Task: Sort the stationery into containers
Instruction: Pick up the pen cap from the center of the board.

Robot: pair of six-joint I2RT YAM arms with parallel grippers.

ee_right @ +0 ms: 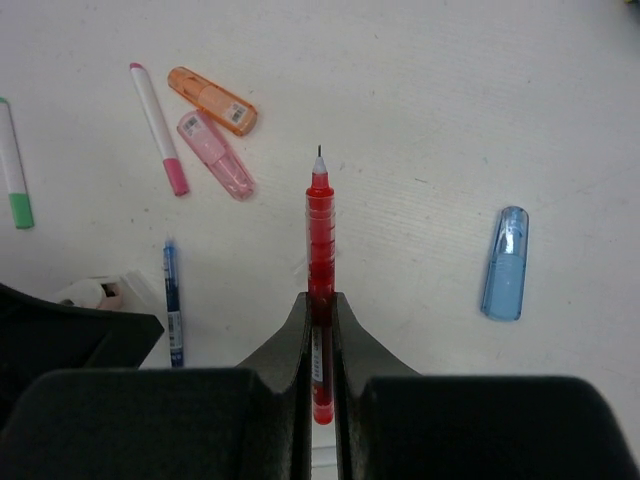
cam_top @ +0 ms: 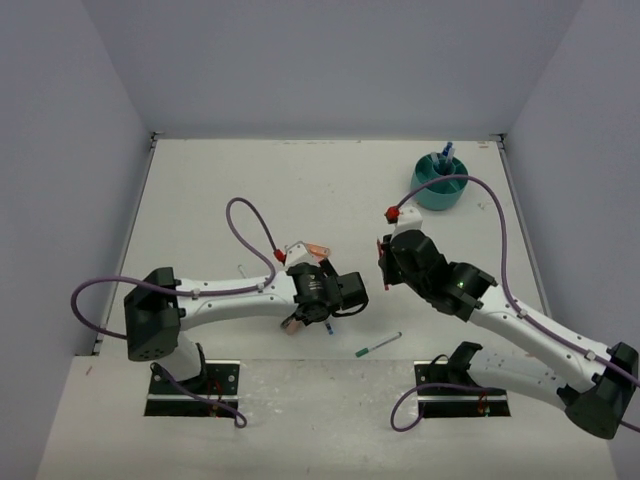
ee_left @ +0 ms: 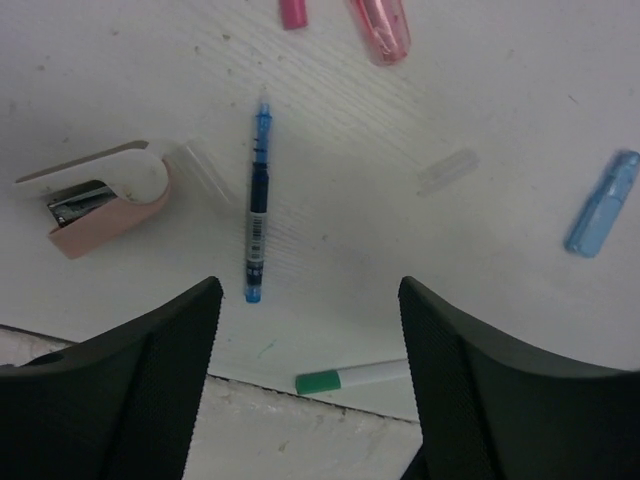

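My right gripper is shut on a red pen, whose tip points away from the jaws above the table. The top view shows this gripper left of its arm, well short of the teal container at the back right, which has a blue item standing in it. My left gripper is open and empty above a blue pen, apart from it. Loose stationery lies around: a green-capped marker, a light-blue highlighter, a pink highlighter, an orange highlighter and a pink-tipped marker.
A pink and white stapler lies left of the blue pen. The table's near edge runs just below the green-capped marker. Grey walls close in the table at the back and on both sides. Purple cables loop over both arms.
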